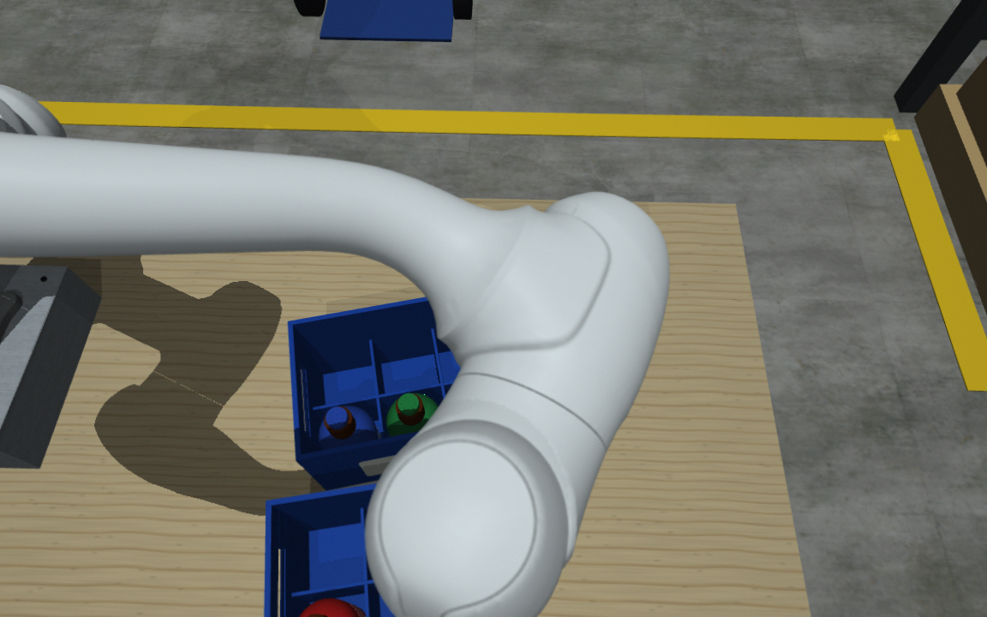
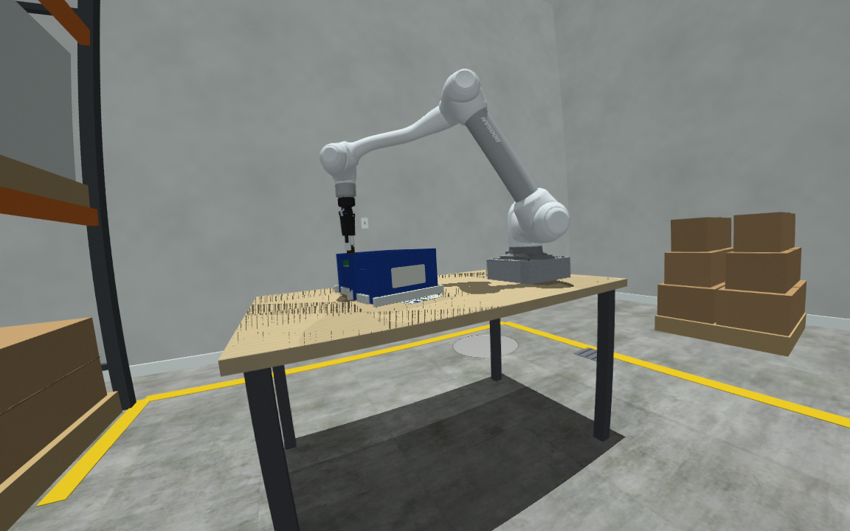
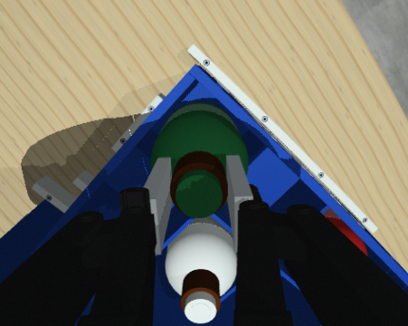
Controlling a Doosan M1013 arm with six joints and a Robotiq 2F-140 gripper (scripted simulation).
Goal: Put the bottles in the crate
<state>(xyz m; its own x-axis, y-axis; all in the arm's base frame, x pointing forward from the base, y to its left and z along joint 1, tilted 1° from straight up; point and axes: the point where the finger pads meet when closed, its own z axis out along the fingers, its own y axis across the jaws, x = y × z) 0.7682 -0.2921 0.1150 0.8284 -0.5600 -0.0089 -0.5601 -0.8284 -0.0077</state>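
Note:
In the wrist view my gripper (image 3: 199,177) is shut on the brown neck of a green bottle (image 3: 199,151). This bottle hangs upright, being lifted out of the corner cell of a blue crate (image 3: 270,177). A white bottle (image 3: 200,263) stands in the cell behind it, and a red bottle (image 3: 347,237) shows partly at the right. In the exterior view the gripper (image 2: 348,239) points straight down over the left end of the crates (image 2: 387,269). In the top view the arm hides the gripper. There, the far crate (image 1: 362,375) holds a blue bottle (image 1: 340,423) and another green bottle (image 1: 409,410). The near crate (image 1: 313,544) shows a red bottle (image 1: 331,608).
A thin white strip with dark dots (image 3: 282,136) lies along the crate's outer side, near the table edge. The robot base block (image 1: 14,360) stands at the table's left. The table edge and floor lie close beyond the crate corner in the wrist view.

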